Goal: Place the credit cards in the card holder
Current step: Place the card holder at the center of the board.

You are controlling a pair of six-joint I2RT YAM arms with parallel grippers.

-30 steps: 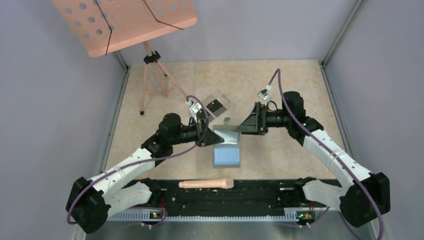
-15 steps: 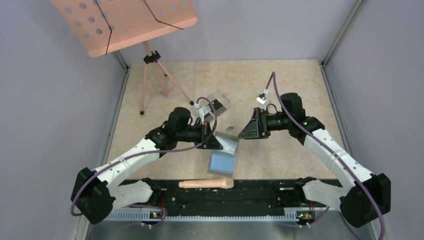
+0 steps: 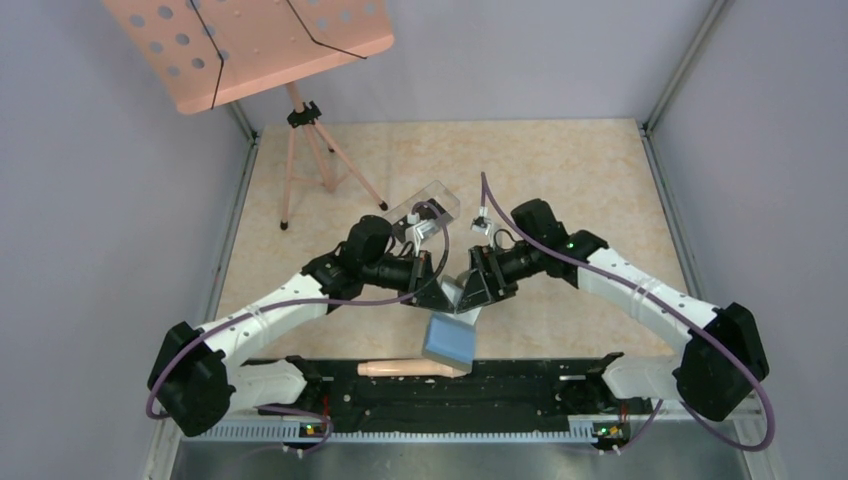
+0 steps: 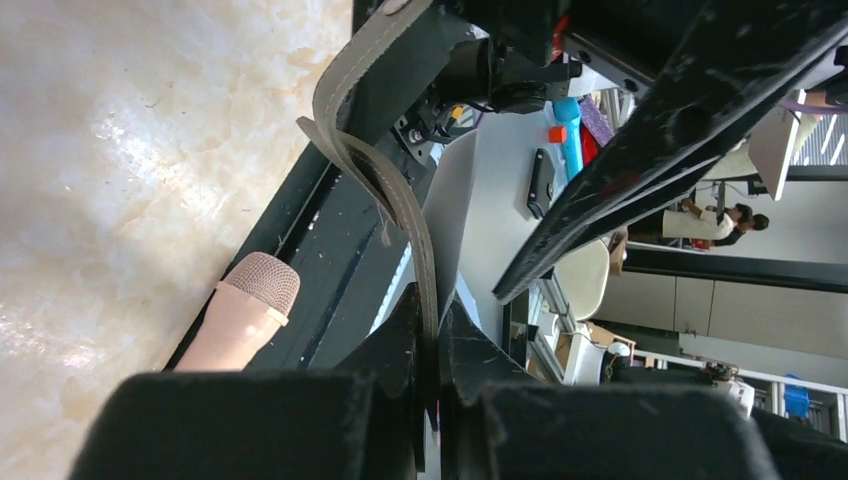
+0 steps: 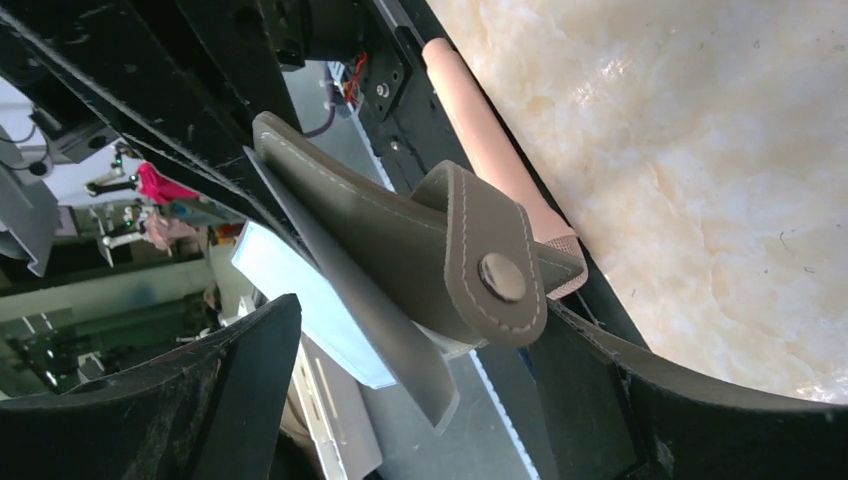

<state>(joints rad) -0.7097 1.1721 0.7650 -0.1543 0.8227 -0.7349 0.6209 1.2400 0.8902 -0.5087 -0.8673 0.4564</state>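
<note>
Hanging from the left gripper (image 4: 428, 352) clamped on its edge, the card holder (image 3: 449, 342) looked light and floppy, so the right gripper (image 5: 440, 395), jaws apart around it, seemed best placed to pinch the stitched flap (image 5: 390, 235).

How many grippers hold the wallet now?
1. The left gripper is shut on the wallet; the right gripper stands open around its snap tab.
</note>
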